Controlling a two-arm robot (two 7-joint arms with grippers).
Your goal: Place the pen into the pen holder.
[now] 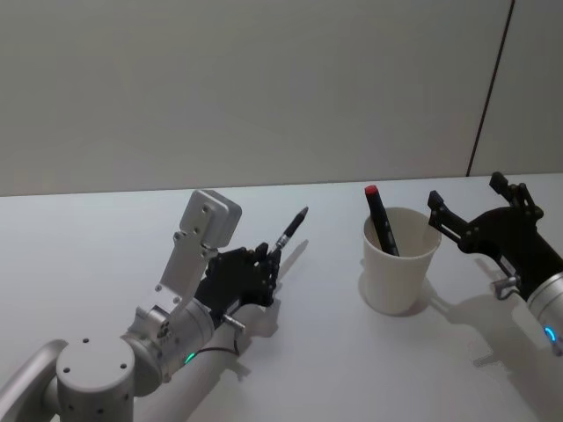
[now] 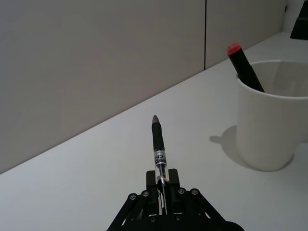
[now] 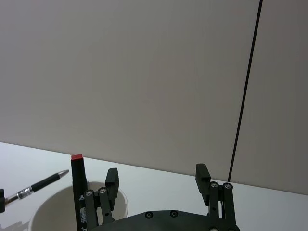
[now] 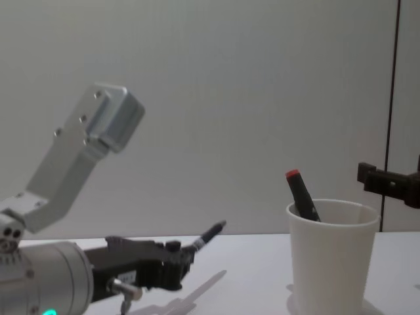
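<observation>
1. The left arm reaches forward low over the white table [image 1: 106, 229], and the left gripper [image 1: 268, 257] points straight ahead.
2. Its fingers are pressed together on the back end of the pen [image 1: 291, 229].
3. The right gripper [image 1: 466, 192] hovers just beside the right side of the pen holder [image 1: 400, 272], with its fingers spread and nothing between them.
4. The pen is slim, with a black grip, a clear labelled barrel and a grey tip.
5. It sticks out past the left fingertips, tilted upward and off the table.
6. The pen holder stands upright to the pen's right, apart from it, and a red-capped black marker [image 1: 380, 220] leans inside it.
</observation>
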